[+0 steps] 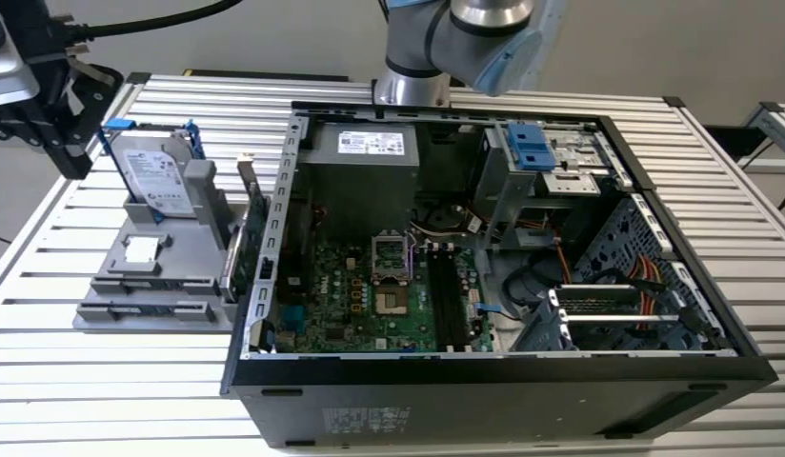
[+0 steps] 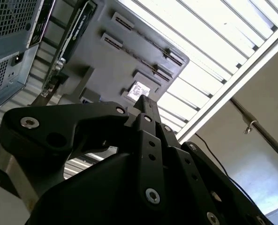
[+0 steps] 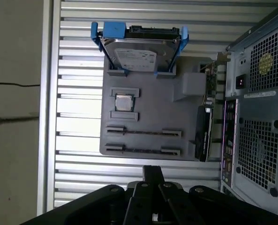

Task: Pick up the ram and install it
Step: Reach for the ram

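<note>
Grey fixture plate [image 1: 126,314] lies on the slatted table [image 1: 88,400], left of the open computer case [image 1: 494,381], in the exterior view. The gripper [image 1: 72,152] hangs at far left, beside the hard drive [image 1: 157,171]. The ram [image 1: 440,295] appears as a long dark strip in the fixture plate's slots. In the second wrist view the gripper [image 2: 146,102] points toward the plate; its opening cannot be told, and nothing shows in its hold. In the first wrist view the gripper [image 3: 153,171] faces the plate's 2 long slots [image 3: 143,133].
</note>
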Motion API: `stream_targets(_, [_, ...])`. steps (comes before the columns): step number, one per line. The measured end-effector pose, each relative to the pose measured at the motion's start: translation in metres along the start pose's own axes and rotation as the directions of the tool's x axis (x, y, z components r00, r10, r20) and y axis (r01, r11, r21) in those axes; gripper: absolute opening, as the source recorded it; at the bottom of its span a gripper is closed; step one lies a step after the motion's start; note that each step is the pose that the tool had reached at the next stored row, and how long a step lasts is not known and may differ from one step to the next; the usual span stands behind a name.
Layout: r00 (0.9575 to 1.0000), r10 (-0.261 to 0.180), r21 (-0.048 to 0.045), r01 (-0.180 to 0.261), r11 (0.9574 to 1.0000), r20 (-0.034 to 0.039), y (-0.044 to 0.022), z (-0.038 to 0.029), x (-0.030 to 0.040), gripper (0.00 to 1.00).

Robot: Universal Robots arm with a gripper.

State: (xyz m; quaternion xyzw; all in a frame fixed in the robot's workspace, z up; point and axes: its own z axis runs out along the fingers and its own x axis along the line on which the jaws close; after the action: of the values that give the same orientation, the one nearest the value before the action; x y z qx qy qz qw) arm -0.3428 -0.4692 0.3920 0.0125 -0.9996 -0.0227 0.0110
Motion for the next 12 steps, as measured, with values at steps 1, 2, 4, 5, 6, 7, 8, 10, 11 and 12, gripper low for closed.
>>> stream_targets(1, [1.0000,0.000,0.0000,0.000,1.0000,0.0000,-0.0010,0.0000,0.0000,0.00])
stream_targets(2, [1.0000,0.000,0.0001,0.000,1.0000,-0.0001,-0.0021,-0.0001,0.0001,0.00])
stream_targets(4, [1.0000,0.000,0.0000,0.000,1.0000,-0.0001,-0.0036,-0.0002,0.0001,0.00])
stream_targets(5, [1.0000,0.000,0.0000,0.000,1.0000,0.0000,-0.0042,-0.0002,0.0002,0.00])
stream_targets(6, [1.0000,0.000,0.0000,0.000,1.0000,0.0000,-0.0046,-0.0002,0.0002,0.00])
stream_targets(7, [1.0000,0.000,0.0000,0.000,1.0000,-0.0001,-0.0049,-0.0002,0.0003,0.00])
stream_targets(8, [1.0000,0.000,0.0000,0.000,1.0000,0.0000,-0.0051,-0.0002,0.0002,0.00])
stream_targets(10, [1.0000,0.000,0.0001,0.000,1.0000,-0.0001,-0.0055,-0.0003,0.0003,0.00])
stream_targets(11, [1.0000,0.000,0.0000,0.000,1.0000,-0.0001,-0.0057,-0.0003,0.0003,0.00])
stream_targets(12, [1.0000,0.000,0.0000,0.000,1.0000,-0.0001,-0.0059,-0.0003,0.0004,0.00])
